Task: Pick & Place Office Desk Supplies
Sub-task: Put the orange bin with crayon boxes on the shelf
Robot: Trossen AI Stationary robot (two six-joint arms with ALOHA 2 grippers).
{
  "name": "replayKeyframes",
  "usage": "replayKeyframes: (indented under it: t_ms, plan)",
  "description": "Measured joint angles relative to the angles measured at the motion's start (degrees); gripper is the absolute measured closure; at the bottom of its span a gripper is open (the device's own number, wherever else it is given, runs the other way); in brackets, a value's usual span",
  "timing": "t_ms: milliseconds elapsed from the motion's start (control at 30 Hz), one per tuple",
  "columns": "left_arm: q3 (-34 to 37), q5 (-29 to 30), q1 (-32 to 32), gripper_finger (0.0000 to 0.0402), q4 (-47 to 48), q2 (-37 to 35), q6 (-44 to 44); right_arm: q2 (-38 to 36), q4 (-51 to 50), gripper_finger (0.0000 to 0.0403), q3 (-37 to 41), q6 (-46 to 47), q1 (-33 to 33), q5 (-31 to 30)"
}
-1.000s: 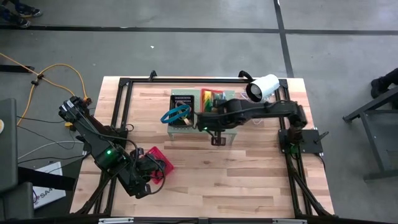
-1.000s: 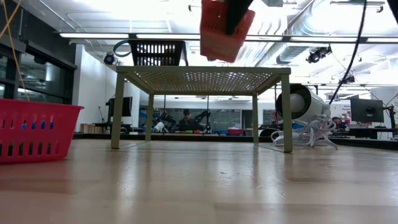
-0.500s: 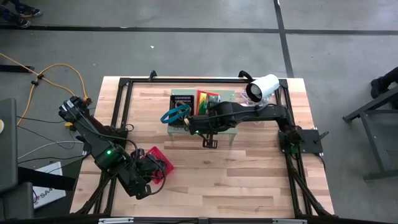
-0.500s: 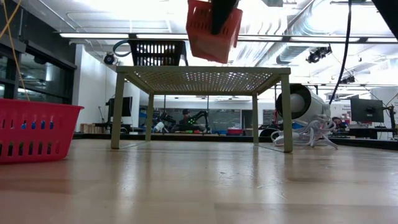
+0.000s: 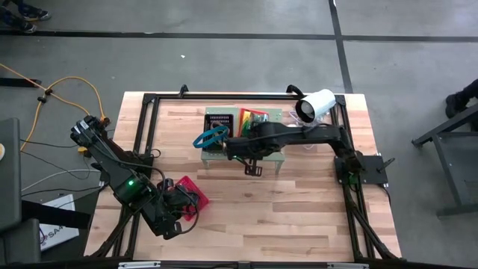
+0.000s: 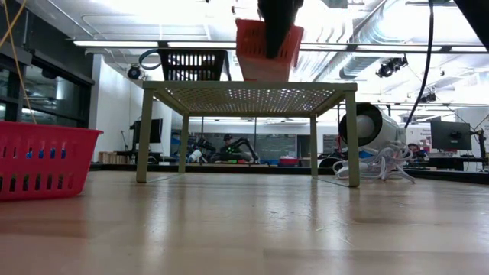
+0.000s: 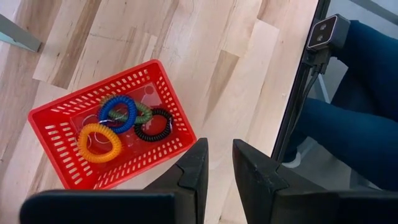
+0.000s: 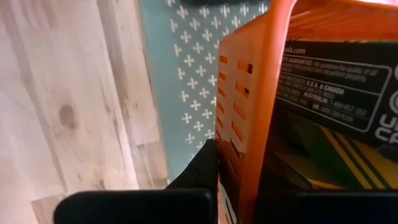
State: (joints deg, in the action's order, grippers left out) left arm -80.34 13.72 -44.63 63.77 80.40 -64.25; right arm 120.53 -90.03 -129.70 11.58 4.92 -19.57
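Right gripper (image 6: 276,46) fingers clamped on orange basket's (image 6: 267,52) wall, above the perforated stand (image 6: 248,97). Left gripper (image 7: 217,165) beside red basket (image 7: 62,118), fingers slightly apart, holding nothing.

From above, the right arm (image 5: 299,136) covers part of the stand (image 5: 218,118) and the orange tray (image 5: 247,116). At table height the gripper hides part of that tray (image 6: 263,57). The pack's label (image 8: 336,81) is cropped, its small print unreadable.

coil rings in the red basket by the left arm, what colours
Orange, blue, black and a green one half hidden; clearest in the left wrist view.
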Motion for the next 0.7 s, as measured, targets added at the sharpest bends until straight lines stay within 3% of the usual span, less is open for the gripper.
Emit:
replayKeyframes:
  t_ms: [700]
  plan:
    - [0.0,0.0,-0.01,0.0332,0.0,0.0,0.0,-0.02,3.35,0.04,5.21,-4.36,-0.58,1.66]
